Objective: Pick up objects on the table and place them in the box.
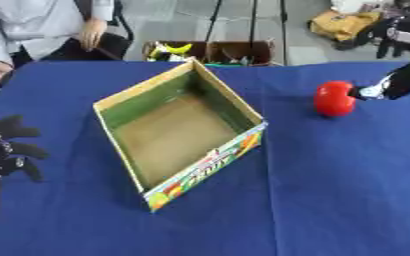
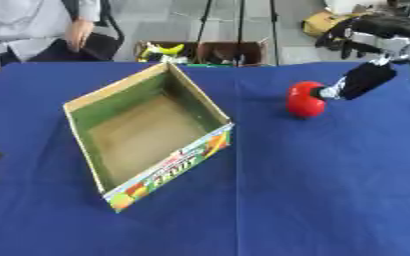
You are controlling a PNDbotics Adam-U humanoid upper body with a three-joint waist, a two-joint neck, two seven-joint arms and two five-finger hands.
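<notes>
Right hand (image 2: pixel 355 81) reaching down to a red round object (image 2: pixel 306 105), right of the open box (image 2: pixel 147 134).

The right hand comes in from the upper right corner, a dark finger stretched out straight with its dark tip above the upper right side of the red object; nothing curls around the object. The object sits on the blue tablecloth (image 2: pixel 313 190), to the right of the box and apart from it, level with the box's far half. The box is a shallow cardboard tray with green inner walls, a brown floor and fruit printing on its near side, and nothing lies in it. The left hand (image 1: pixel 7 147) rests to the left of the box, black fingers spread and relaxed, holding nothing.
</notes>
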